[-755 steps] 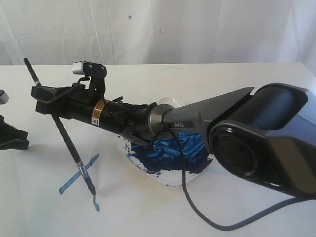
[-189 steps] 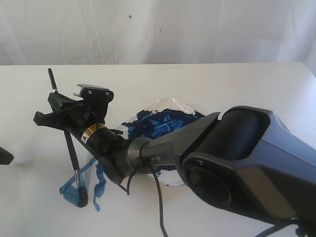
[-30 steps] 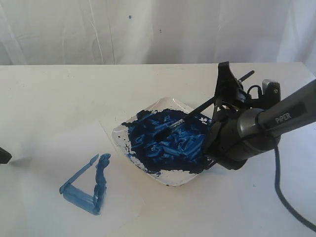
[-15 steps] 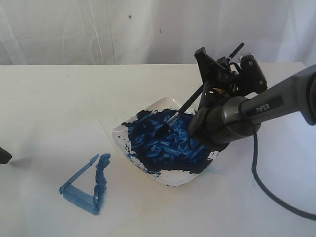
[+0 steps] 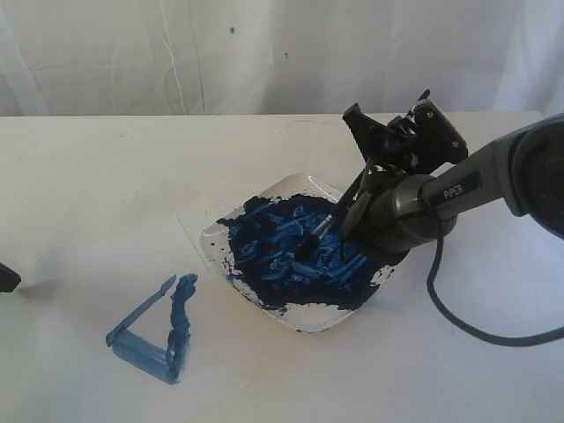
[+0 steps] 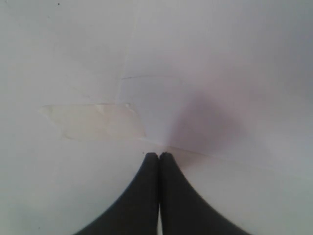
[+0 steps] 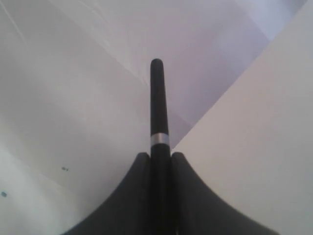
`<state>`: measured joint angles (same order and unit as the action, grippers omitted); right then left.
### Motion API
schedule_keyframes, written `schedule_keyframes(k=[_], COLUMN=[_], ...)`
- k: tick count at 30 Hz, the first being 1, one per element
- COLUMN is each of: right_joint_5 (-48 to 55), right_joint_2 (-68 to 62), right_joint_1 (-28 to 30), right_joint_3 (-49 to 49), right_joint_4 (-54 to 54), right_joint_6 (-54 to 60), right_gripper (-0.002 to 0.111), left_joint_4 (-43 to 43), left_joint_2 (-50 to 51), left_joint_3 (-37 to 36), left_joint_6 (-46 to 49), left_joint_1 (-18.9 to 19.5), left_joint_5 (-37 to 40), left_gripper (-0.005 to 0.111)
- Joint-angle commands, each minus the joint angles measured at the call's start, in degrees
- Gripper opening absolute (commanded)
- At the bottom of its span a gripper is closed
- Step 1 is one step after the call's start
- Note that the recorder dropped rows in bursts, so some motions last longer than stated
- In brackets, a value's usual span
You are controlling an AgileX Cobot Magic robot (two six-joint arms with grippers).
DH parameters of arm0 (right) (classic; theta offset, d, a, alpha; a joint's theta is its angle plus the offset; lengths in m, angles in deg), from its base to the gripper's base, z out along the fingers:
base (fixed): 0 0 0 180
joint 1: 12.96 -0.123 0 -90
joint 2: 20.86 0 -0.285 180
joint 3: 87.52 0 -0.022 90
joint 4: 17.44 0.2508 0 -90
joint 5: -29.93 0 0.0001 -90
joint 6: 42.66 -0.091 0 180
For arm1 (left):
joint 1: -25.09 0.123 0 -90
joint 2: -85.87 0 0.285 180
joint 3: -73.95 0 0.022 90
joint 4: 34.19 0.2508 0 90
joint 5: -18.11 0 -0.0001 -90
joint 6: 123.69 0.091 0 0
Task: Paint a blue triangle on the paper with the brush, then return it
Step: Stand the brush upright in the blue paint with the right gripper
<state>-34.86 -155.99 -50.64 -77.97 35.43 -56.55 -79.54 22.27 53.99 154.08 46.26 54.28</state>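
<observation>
Where the exterior view ends on its left, only a dark sliver of the left gripper [image 5: 4,278] shows above the white table [image 5: 88,159]. Its wrist view has the two black fingers pressed tip to tip with nothing between them, over bare white surface and a pale cream patch [image 6: 95,122], perhaps tape. Next comes the paper [image 5: 88,264], flat on the table, its far right corner close beside the dish. On the sheet's near part lies the blue triangle [image 5: 152,333], a streaky outline well apart from both grippers. To its right stands the dish [image 5: 304,319], a white square tray thickly filled with dark blue paint. The brush [image 5: 339,207] slants down into it from the upper right, its bristle end in the paint near the dish's middle. The right gripper [image 5: 388,137] hangs above the dish's far right corner, its fingers clamped on the black handle. In its wrist view the handle's top end rises past the fingertips, with a thin silver band [image 7: 160,138] just beyond them. A black cable [image 5: 458,317] loops from that arm across the table on the right.
</observation>
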Motion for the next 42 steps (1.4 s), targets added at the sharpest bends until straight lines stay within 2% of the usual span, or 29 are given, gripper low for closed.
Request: schedule_keyframes(k=[1, 5, 21, 27, 42], right_joint_5=[2.1, 4.5, 8.2, 9.4, 12.9], right_joint_2=[-0.2, -0.2, -0.2, -0.2, -0.2], right_joint_1=[1.2, 1.2, 1.1, 1.1, 1.2], right_joint_3=[-1.6, -1.6, -1.6, -1.6, -1.6], right_joint_4=[-1.3, -1.3, -1.3, -1.3, 1.1], right_joint_6=[4.6, 10.4, 11.5, 18.9, 19.2], right_gripper=[0.000, 0.000, 0.000, 0.000, 0.000], left_joint_4=[-0.6, -0.6, -0.6, -0.6, -0.6], left_joint_2=[0.0, 0.0, 0.0, 0.0, 0.0], left_joint_3=[0.0, 0.0, 0.0, 0.0, 0.0], left_joint_6=[-0.3, -0.3, -0.1, -0.1, -0.1], left_joint_1=[0.1, 0.1, 0.1, 0.1, 0.1], left_joint_5=[1.0, 1.0, 1.0, 1.0, 1.0], left_gripper=[0.000, 0.000, 0.000, 0.000, 0.000])
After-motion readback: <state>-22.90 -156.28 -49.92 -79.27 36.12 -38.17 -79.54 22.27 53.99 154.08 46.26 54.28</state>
